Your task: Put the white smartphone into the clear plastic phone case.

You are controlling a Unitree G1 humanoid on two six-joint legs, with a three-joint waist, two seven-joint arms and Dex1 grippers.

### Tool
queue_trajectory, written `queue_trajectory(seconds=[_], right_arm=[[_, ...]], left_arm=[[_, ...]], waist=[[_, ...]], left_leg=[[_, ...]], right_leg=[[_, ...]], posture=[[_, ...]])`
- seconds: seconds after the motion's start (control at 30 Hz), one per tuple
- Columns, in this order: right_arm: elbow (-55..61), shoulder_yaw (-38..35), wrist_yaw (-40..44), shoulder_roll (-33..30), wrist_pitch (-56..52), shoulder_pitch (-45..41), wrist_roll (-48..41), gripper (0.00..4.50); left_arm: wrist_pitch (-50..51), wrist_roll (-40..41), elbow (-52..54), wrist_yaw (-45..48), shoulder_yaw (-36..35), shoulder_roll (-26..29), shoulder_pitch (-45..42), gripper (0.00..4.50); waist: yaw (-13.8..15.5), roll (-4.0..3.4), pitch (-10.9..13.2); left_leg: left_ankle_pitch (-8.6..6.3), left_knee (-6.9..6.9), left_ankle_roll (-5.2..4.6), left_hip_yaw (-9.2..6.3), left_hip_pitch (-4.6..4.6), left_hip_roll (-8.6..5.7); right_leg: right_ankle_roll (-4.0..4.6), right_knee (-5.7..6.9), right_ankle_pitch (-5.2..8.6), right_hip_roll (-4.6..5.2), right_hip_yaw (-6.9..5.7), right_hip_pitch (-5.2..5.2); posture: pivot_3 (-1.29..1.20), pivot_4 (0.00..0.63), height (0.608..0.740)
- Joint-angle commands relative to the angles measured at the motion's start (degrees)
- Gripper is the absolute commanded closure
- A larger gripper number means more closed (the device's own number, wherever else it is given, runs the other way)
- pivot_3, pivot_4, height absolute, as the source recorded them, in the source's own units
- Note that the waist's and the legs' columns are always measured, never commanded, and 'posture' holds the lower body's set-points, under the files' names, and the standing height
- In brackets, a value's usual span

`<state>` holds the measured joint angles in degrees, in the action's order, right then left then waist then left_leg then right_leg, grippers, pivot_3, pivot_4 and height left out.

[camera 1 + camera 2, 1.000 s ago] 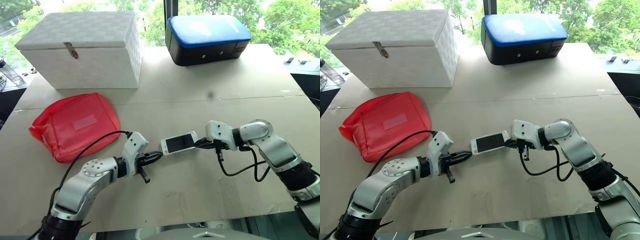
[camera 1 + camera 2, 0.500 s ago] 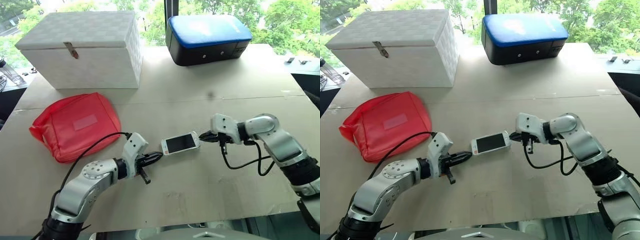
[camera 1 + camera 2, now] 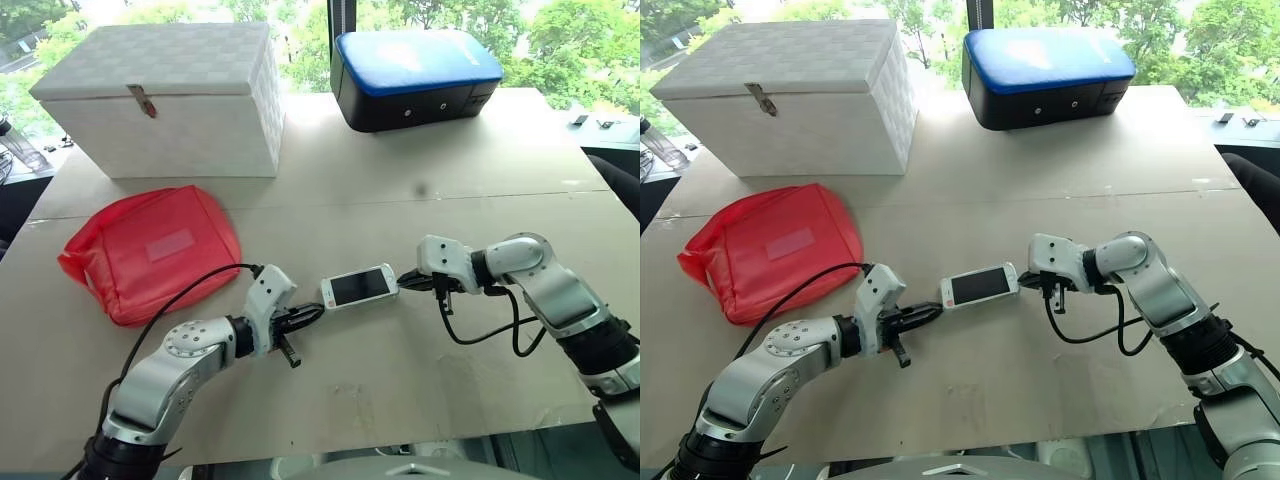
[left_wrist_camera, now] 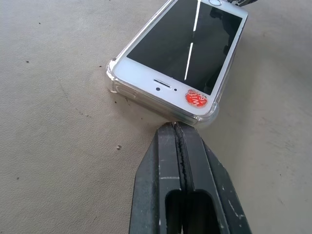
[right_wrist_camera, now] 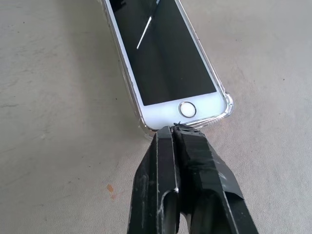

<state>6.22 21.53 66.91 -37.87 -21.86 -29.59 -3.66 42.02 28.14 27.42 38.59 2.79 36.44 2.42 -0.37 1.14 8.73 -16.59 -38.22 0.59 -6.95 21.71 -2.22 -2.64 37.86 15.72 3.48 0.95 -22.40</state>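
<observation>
The white smartphone (image 3: 360, 287) lies flat, screen up, in the middle of the table. It sits inside the clear plastic phone case (image 4: 113, 84), whose glinting rim wraps its corners (image 5: 228, 103). My left gripper (image 3: 314, 316) is shut with nothing in it. Its tip (image 4: 175, 127) is at the case's end by the earpiece and a red sticker. From the other side my right gripper (image 3: 404, 283) is also shut. Its tip (image 5: 173, 129) is against the case's end, just below the home button.
A red pouch (image 3: 150, 250) lies at the left. At the back left stands a white woven box (image 3: 165, 95) with a latch. A black case with a blue top (image 3: 415, 75) stands at the back right. The table's front edge (image 3: 350, 445) runs close below my arms.
</observation>
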Motion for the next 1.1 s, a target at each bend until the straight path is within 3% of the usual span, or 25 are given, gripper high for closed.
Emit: queue_trajectory(seconds=[0.03,0.7,1.1], right_arm=[[1.8,0.7,0.7,0.5,0.7,-0.2,-0.2,4.48],[2.6,2.6,1.5,5.6,-0.5,-0.7,-2.3,4.48],[1.7,-2.0,1.1,-1.7,-0.6,-1.3,-1.4,4.48]], left_arm=[[0.8,-0.5,-0.2,0.0,1.4,0.0,0.6,4.5],[0.6,-0.6,-0.5,0.0,2.1,-0.5,0.0,4.5],[0.1,-0.9,-0.8,-0.5,1.8,-0.9,0.7,4.5]], waist=[[0.0,0.0,0.0],[0.1,-0.01,0.0],[0.0,-0.01,0.0]], left_leg=[[0.0,0.0,0.0,0.0,0.0,0.0],[-0.01,-0.01,-0.02,-0.02,0.0,-0.07],[-0.02,0.01,-0.04,-0.01,0.01,-0.07]], right_leg=[[0.0,0.0,0.0,0.0,0.0,0.0],[0.0,-0.02,0.0,0.06,-0.01,0.0],[0.0,-0.02,0.0,0.06,-0.01,0.0]], posture=[[0.0,0.15,0.74],[0.0,0.15,0.74],[0.0,0.15,0.74]])
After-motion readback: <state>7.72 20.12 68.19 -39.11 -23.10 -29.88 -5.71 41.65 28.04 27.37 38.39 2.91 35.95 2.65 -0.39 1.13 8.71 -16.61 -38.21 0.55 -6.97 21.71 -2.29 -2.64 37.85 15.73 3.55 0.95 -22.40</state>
